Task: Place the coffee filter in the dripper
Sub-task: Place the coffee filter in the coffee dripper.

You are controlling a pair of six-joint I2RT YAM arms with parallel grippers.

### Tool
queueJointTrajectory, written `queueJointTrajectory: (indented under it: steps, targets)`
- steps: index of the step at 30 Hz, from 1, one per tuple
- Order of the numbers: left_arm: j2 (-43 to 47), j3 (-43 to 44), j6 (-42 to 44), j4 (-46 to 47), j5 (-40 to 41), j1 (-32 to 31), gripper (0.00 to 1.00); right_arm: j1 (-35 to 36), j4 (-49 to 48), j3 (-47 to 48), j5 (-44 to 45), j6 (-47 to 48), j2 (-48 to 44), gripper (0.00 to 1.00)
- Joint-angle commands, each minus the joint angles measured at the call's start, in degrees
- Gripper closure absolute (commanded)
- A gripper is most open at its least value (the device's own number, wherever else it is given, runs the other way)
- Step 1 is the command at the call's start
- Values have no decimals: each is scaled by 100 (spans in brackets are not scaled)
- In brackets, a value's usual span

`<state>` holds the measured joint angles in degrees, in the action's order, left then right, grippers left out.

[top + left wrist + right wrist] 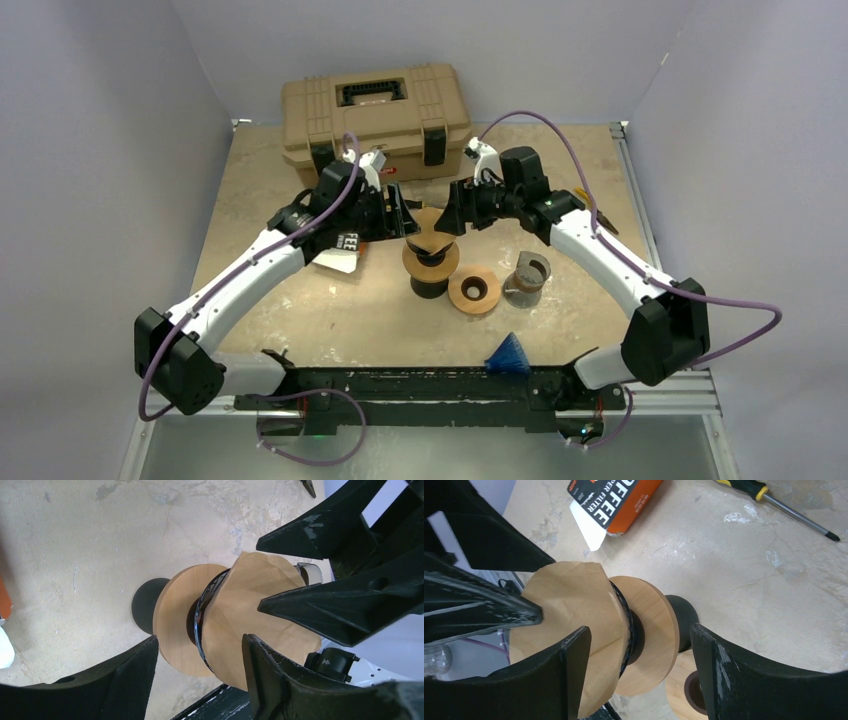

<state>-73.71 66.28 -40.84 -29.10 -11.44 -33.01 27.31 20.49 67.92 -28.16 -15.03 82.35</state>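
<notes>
The dripper (430,265) stands mid-table: a black base, a round wooden collar (175,625) and a black wire cone. The brown paper coffee filter (431,231) sits in its top, opened into a cone; it also shows in the left wrist view (250,605) and the right wrist view (569,600). My left gripper (405,215) is open at the filter's left side, its jaws wide apart (200,665). My right gripper (452,215) is open at the filter's right side (639,660). One fingertip of each gripper lies against the filter's rim. Neither is closed on it.
A tan toolbox (375,115) stands at the back. An orange coffee filter box (619,500) lies left of the dripper. A second wooden ring (474,291), a grey cup (527,277), a blue cone (509,355) and a pair of pliers lie to the right.
</notes>
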Motion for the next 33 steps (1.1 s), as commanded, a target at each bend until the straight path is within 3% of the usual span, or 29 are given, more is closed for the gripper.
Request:
queueJointTrajectory:
  steps: [1, 14, 33]
  targets:
    - [-127, -88, -27, 305, -91, 32, 40, 2, -352, 21, -360, -53, -2, 25]
    - [-260, -190, -16, 344, -162, 32, 49, 149, -421, -169, -381, -49, 158, 32]
    - [-337, -344, -60, 408, -148, 35, 51, 290, -400, -162, -307, -27, 276, 43]
